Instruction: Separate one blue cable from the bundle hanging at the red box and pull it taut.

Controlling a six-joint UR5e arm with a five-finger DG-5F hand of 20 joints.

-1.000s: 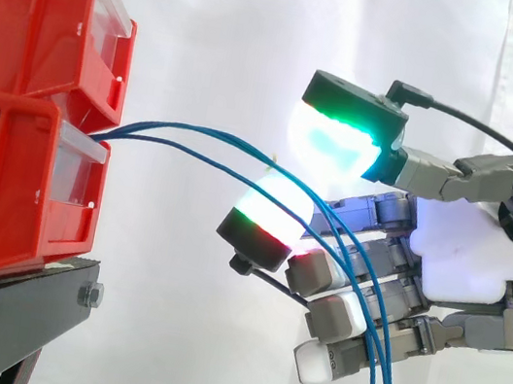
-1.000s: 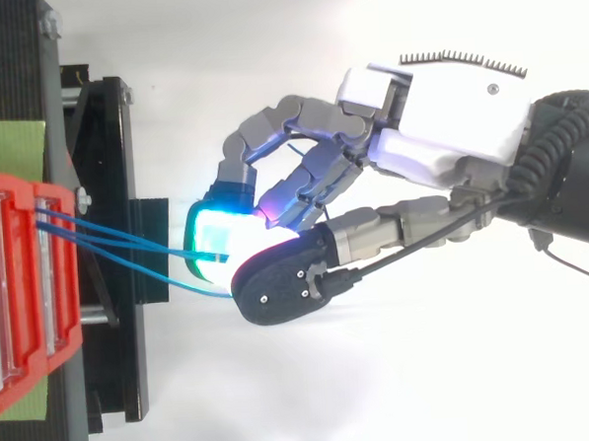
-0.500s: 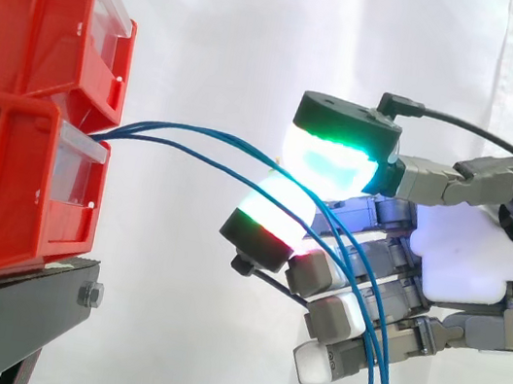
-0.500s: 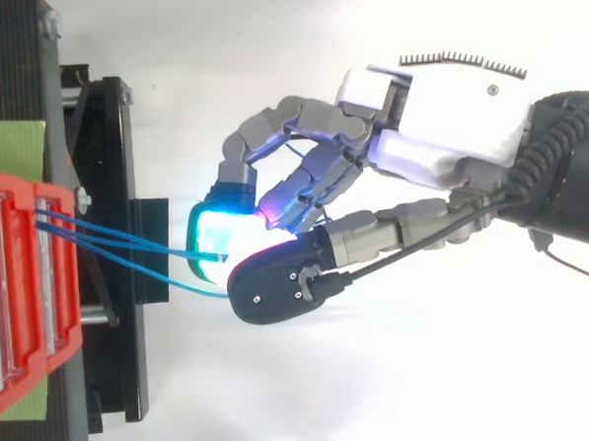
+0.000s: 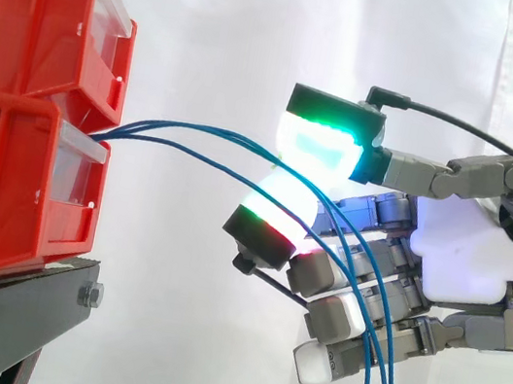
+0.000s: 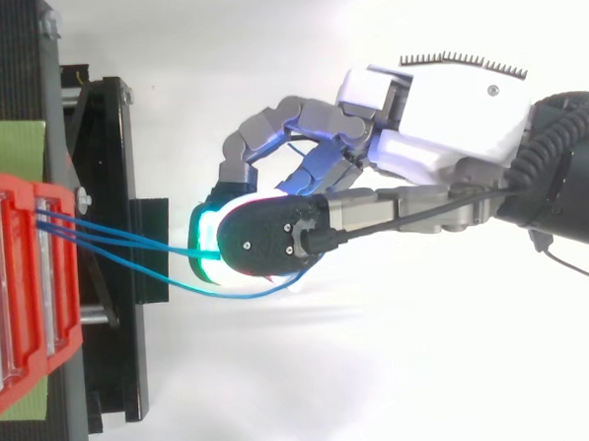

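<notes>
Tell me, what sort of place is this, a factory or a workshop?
More likely a robotics test lab than a factory: a white curtain as backdrop, stacked red bins on a black stand, and a robot hand pinching thin blue cables that run from the bins.

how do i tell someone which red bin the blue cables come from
A black stand at the side view's left carries two red bins. It is the lower bin, resting on the stand; unlike the upper bin, it has blue cables arcing out over its clear front toward the hand.
</notes>
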